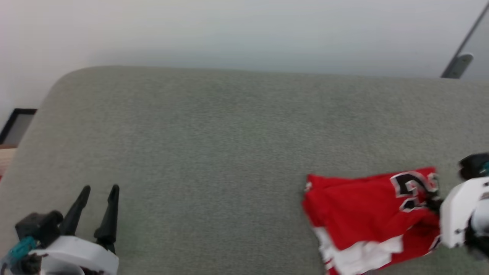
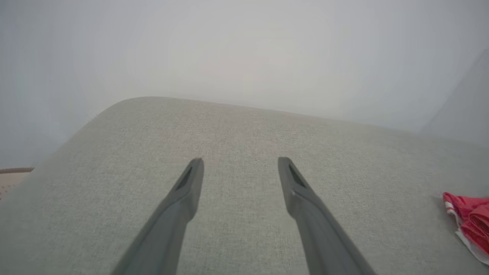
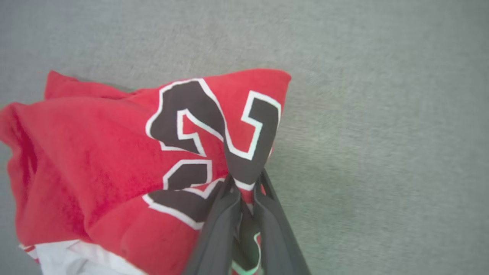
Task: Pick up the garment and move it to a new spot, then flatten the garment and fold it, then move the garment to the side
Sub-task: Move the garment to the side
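The garment (image 1: pixel 363 214) is a red jersey with white parts and black, white-outlined numbers, lying crumpled at the lower right of the grey cushion. In the right wrist view the garment (image 3: pixel 114 152) bunches up toward my right gripper (image 3: pixel 244 183), whose fingers are shut on a fold of the numbered cloth. In the head view my right gripper (image 1: pixel 433 202) meets the jersey's right edge. My left gripper (image 1: pixel 97 191) stands open at the lower left, far from the jersey, with nothing between its fingers (image 2: pixel 191 183). A red corner of the garment (image 2: pixel 470 221) shows at the right edge of the left wrist view.
The grey fabric cushion (image 1: pixel 214 145) spans the scene, with a pale wall behind it. A dark frame (image 1: pixel 17 124) and a wooden strip lie past the cushion's left edge. A grey metal bar (image 1: pixel 458 65) slants at the upper right.
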`<state>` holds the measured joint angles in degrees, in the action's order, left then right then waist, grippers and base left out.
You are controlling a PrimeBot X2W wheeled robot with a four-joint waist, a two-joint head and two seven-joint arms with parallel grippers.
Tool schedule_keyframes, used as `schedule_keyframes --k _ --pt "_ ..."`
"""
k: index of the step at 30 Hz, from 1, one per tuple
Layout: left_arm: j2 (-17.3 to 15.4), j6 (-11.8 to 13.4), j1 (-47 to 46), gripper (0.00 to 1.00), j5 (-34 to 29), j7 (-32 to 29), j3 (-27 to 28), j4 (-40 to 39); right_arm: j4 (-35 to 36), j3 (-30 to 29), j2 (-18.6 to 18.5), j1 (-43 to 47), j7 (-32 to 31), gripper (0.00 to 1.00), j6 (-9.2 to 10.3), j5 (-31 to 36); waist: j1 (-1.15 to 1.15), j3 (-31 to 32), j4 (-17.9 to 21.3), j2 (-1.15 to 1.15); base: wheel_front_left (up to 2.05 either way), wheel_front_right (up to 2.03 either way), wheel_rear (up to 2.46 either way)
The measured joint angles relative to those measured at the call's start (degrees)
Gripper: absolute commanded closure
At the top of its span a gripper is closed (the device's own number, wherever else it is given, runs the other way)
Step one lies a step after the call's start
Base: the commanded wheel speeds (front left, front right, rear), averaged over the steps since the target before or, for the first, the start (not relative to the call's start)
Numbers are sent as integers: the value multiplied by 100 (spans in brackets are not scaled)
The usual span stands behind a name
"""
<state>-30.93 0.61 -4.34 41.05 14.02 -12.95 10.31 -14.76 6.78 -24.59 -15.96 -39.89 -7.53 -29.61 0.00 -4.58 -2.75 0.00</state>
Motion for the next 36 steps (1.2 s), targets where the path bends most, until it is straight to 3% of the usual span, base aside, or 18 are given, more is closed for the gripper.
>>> schedule_keyframes --k 11,19,36 --pt "14 -318 -675 0 -142 -38 -250 179 -155 -368 -749 -722 271 100 0 316 0 -297 616 0 0 0 0" --pt "104 -516 -1384 0 -342 -144 -606 281 -697 -214 -1249 -1427 858 100 -1 583 0 -677 1041 0 0 0 0" --pt "230 -739 -2364 0 -481 -259 -1195 505 -2243 -142 -1635 -2421 2146 100 -1 1525 0 -1518 1473 0 0 0 0"
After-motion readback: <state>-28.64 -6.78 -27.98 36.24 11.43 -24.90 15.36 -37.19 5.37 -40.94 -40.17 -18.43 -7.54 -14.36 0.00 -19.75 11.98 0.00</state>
